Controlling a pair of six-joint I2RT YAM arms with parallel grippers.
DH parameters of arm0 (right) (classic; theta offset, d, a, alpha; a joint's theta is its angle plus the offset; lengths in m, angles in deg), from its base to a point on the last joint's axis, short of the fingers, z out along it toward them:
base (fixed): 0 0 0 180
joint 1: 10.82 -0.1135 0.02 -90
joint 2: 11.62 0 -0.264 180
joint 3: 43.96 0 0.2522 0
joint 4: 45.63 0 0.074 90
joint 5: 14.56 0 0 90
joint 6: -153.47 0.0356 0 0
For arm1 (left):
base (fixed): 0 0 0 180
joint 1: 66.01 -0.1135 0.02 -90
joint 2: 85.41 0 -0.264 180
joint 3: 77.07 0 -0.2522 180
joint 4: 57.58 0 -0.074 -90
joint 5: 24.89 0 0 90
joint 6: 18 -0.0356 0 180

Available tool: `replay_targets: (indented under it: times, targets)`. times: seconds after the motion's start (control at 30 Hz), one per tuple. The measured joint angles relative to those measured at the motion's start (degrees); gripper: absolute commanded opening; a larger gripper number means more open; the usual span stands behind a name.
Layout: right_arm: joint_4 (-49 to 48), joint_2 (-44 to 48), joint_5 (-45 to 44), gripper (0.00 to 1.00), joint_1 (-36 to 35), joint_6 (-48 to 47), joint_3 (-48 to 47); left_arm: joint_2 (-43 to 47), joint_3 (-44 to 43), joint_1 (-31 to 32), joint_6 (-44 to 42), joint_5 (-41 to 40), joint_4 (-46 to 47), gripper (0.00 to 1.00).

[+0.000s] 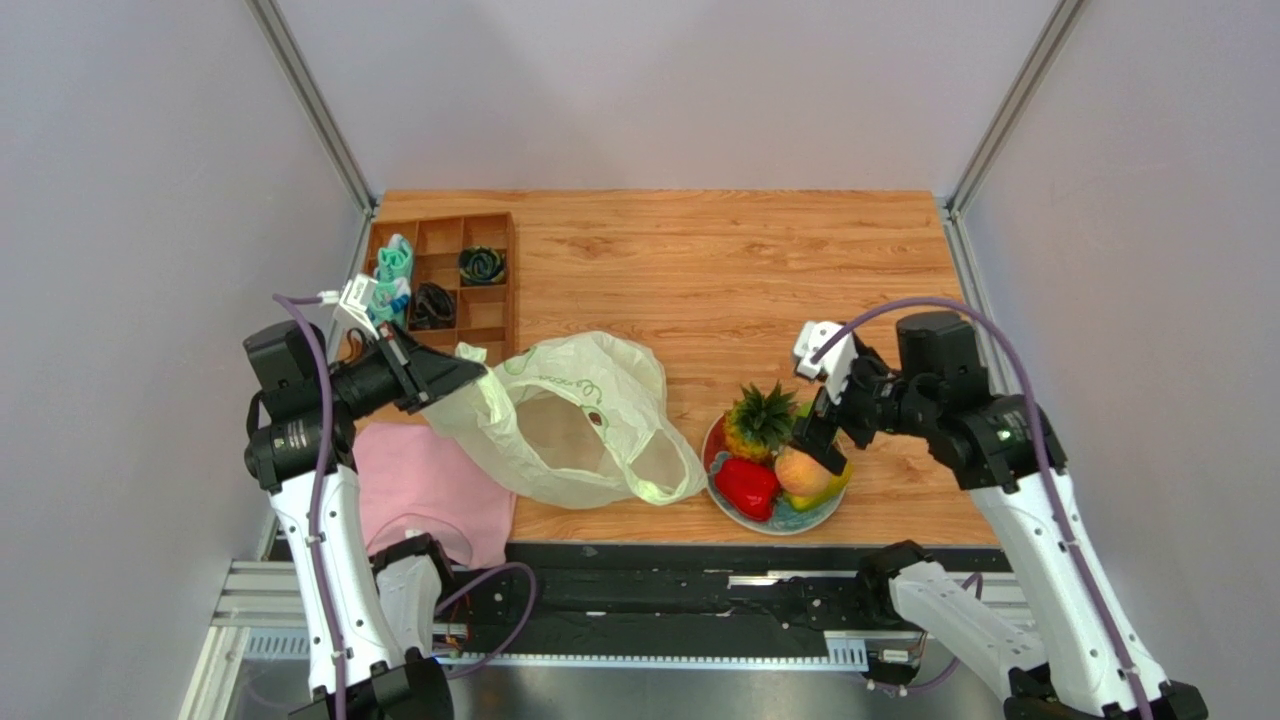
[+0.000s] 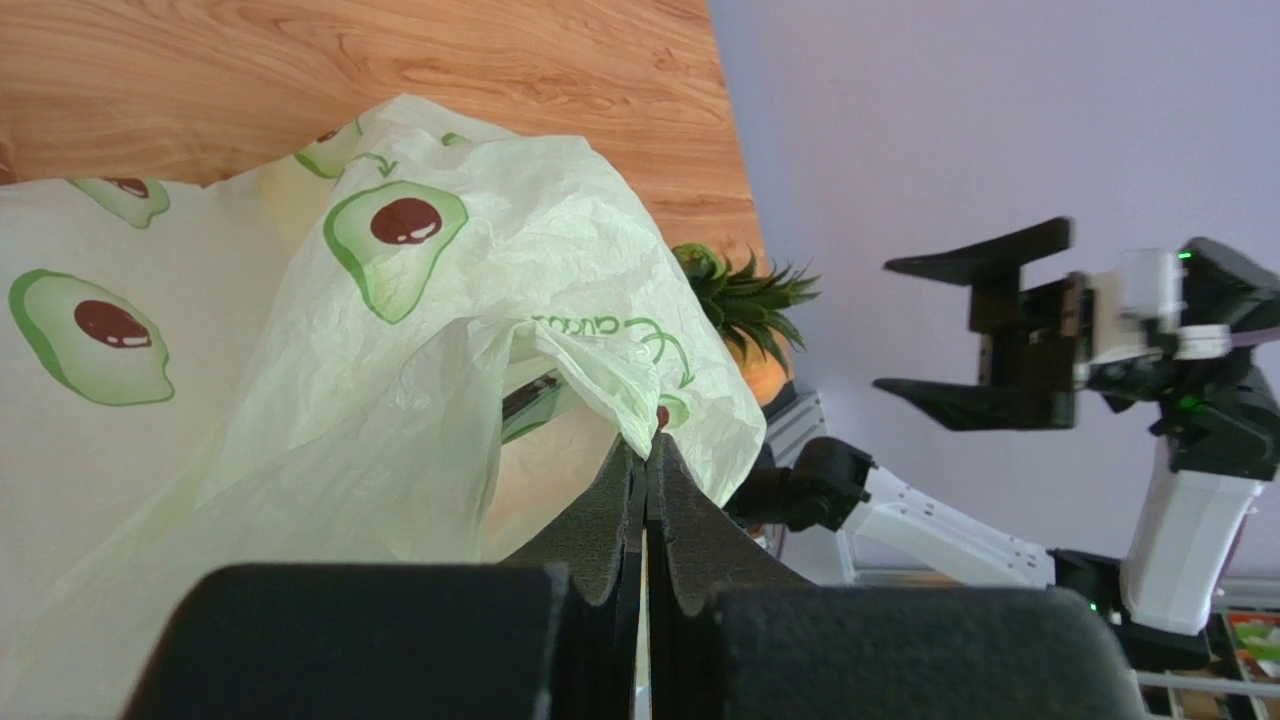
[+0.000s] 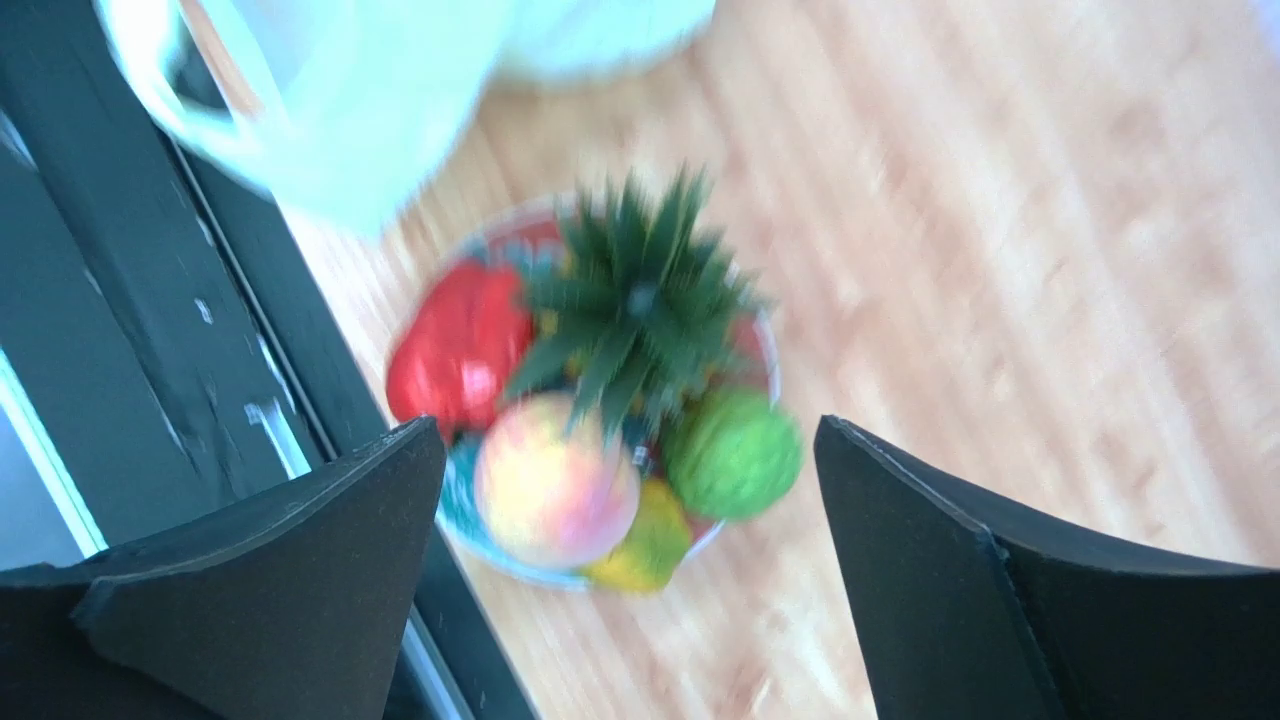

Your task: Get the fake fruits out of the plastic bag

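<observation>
The pale green avocado-print plastic bag (image 1: 579, 420) lies left of centre, its mouth open toward the near edge. My left gripper (image 1: 451, 383) is shut on the bag's left edge (image 2: 639, 413) and holds it lifted. The fake fruits sit on the plate (image 1: 751, 518): pineapple (image 1: 759, 420), red pepper (image 1: 747, 486), peach (image 1: 804, 474). In the blurred right wrist view I see pineapple (image 3: 639, 308), red pepper (image 3: 458, 345), peach (image 3: 556, 495), green ball (image 3: 733, 455) and mango (image 3: 643, 548). My right gripper (image 1: 822, 443) is open and empty high above the plate.
A pink cloth (image 1: 428, 488) lies at the near left under the bag. A wooden compartment tray (image 1: 451, 285) with small items stands at the back left. The table's black front rail (image 1: 676, 555) runs just below the plate.
</observation>
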Motion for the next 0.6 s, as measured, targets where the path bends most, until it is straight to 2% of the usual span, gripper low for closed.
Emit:
replay_targets:
  times: [0.1,0.13,0.33,0.47,0.6]
  targets:
    - [-1.9,-1.9,3.8,0.86,-1.1,4.1,-8.1,1.7,2.0,0.0,0.0,1.1,-0.3,0.0]
    - [-3.3,-3.1,4.6,0.76,-2.6,5.7,-10.4,2.3,2.6,0.0,0.1,1.5,-0.3,0.0]
    - [-12.3,-19.1,5.9,0.45,-25.4,10.7,-22.0,4.5,3.6,0.0,0.2,2.5,-0.6,0.0]
    - [-17.3,-30.3,8.4,0.33,-34.0,12.3,-22.4,5.4,3.6,0.0,0.3,2.7,-0.7,0.0]
    - [-20.4,-39.7,11.6,0.24,-36.1,13.9,-23.2,6.0,3.6,-0.3,1.1,2.4,-0.7,0.0]
